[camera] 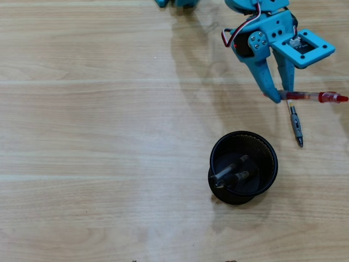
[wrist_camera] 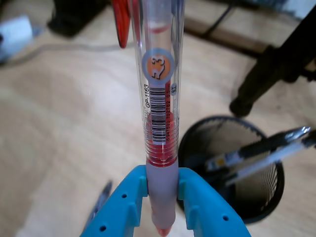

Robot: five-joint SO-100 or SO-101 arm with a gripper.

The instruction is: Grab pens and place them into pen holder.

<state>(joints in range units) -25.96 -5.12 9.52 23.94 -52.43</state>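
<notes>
Gripper (camera: 279, 96) clamped on red pen (camera: 313, 97) at its grip end, both fingers tight against the barrel in the wrist view (wrist_camera: 160, 123). Overhead: pen held roughly horizontal, cap end pointing right, up and right of the holder (camera: 243, 167). Grey pen (camera: 295, 123) on the table (camera: 98, 136) just below the gripper, near the red pen, tip toward the bottom edge. Two black pens (camera: 232, 170) already in the holder, leaning inside.
</notes>
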